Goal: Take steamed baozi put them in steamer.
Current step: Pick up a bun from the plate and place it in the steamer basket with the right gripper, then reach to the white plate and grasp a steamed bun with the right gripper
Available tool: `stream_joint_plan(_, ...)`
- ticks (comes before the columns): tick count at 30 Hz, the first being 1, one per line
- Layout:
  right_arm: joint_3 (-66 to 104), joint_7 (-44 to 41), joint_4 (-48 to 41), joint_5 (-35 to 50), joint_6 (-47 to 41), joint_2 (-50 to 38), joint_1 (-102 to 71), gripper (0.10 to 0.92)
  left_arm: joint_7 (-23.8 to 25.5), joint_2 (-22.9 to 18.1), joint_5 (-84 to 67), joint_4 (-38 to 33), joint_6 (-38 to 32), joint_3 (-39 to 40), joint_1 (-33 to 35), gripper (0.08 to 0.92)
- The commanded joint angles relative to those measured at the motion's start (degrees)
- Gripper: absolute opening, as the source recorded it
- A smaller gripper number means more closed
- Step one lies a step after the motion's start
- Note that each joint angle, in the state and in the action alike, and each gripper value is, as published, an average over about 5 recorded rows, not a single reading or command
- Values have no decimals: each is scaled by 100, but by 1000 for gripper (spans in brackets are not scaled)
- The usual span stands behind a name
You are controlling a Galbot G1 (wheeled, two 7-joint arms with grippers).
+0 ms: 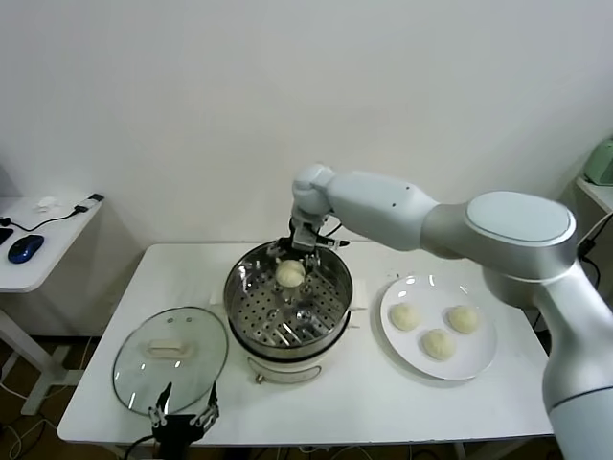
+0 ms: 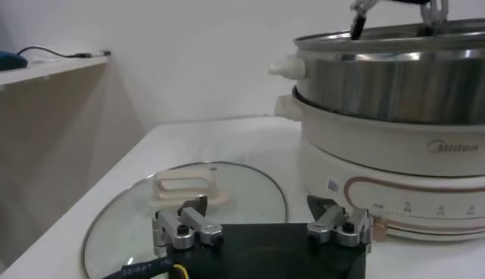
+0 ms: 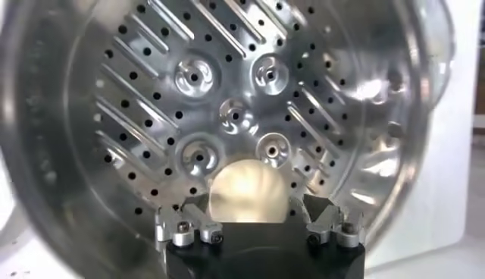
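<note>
At the bottom edge of the head view we keep our left gripper (image 1: 182, 414) idle with its fingers spread, over the near rim of the glass lid (image 1: 170, 359). Right of the lid, at mid-frame, stands the steamer (image 1: 288, 303). One bun (image 1: 290, 273) lies on its perforated tray toward the far side. Our right gripper (image 1: 305, 245) hangs above the steamer's far rim with fingers spread, the bun below and between them, unpinched. Three buns (image 1: 438, 343) sit on the white plate (image 1: 483, 359) at the right.

The right gripper (image 3: 259, 227) hides the lower part of 1 baozi (image 3: 248, 188).
</note>
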Motion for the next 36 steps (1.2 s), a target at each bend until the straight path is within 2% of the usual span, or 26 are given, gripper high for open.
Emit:
stream_joint_plan(1,-1406,-495,1249,3081,-1264,-1344,1918,823,3,-8,9,-19,1,3,8,823)
stream_joint_plan(3,-1870,-341,1591,3344,-2074,-1926,2294,823,3,-12,12,-25,-10,13,14,823)
stream_joint_plan(7,-2714,-44,2369,3298,-3455,-2996,2655,823,-2,13,17,-31,-40,34,28,823)
stream_joint_plan(11,-3148,374,3114,3173,-4448,-3806,2374,823,-16,72,-12,-64,-86,21,32,823)
stream_joint_plan(14,-2927,694,3279,3025,-4980,-4167,1745,823,-18,87,-41,-83,-89,-10,10,823)
stream_joint_plan(25,-1262,1137,2264,2644,-5448,-3903,-595,823,-11,108,-143,0,-126,-156,-35,823)
stream_joint_plan(36,-202,1138,1039,2342,-5364,-3179,-1750,823,-44,90,-203,57,-170,-249,-35,823)
